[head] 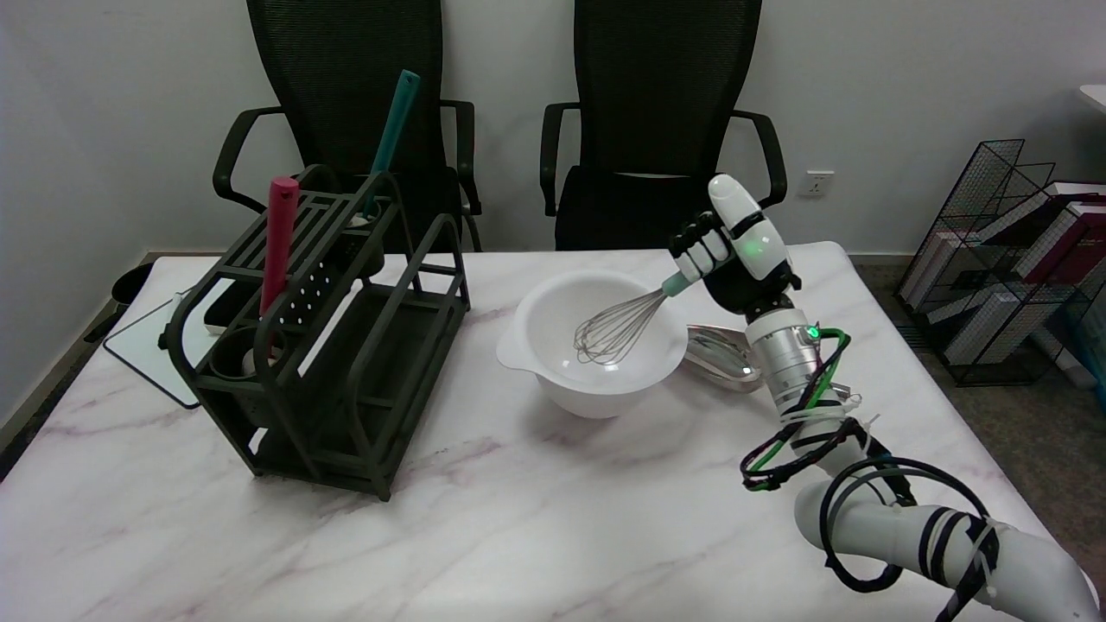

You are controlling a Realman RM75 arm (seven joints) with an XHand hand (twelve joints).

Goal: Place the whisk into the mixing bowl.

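The right arm rose from the near right of the worktop [518, 536], wrist upright, its hand [734, 255] closed around the handle of the whisk [622, 324]. Down-left of the hand, the whisk slanted, wire head lowest, inside the mixing bowl [596, 389].

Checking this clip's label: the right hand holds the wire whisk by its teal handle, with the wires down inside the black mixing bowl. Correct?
Nearly. In the head view the right hand holds the wire whisk as described, but the mixing bowl is white, not black.
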